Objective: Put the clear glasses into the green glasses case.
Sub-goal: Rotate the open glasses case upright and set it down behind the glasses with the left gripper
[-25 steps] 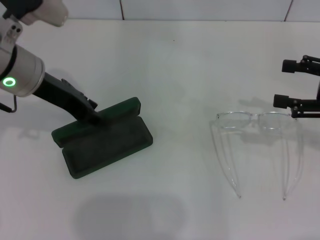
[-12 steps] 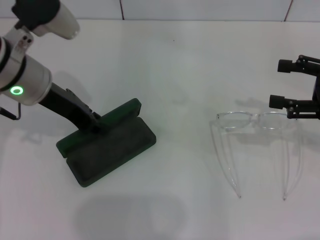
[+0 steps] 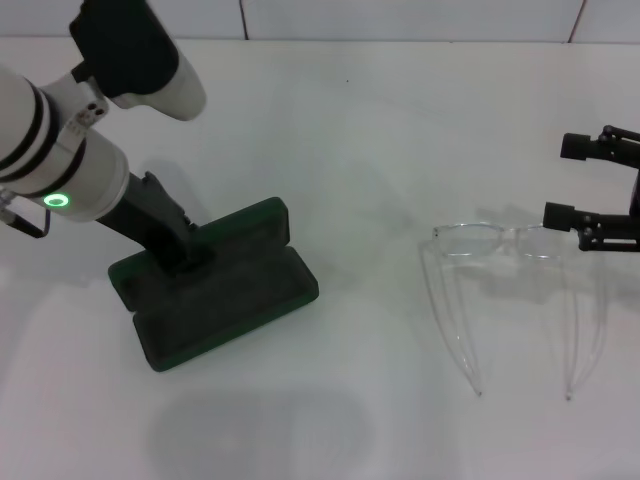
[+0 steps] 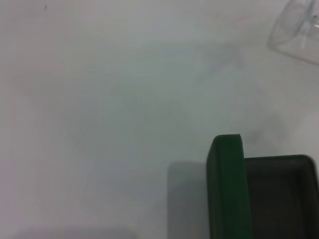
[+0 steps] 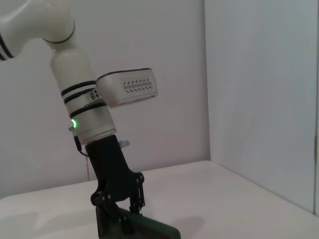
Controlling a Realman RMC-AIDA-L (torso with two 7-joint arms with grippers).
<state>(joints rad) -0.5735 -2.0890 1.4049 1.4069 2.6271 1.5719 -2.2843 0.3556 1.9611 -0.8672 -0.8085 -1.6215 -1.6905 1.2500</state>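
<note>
The green glasses case [image 3: 215,285] lies open with the left gripper [image 3: 185,247] pinching its lid, but the clear glasses [image 3: 515,290] sit on the tabletop [image 3: 350,150] well apart from the case, beside the wide-open right gripper [image 3: 572,180], not yet picked up.

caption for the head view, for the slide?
Left gripper at the open dark green hinged glasses case; open right gripper beside clear plastic glasses.
</note>
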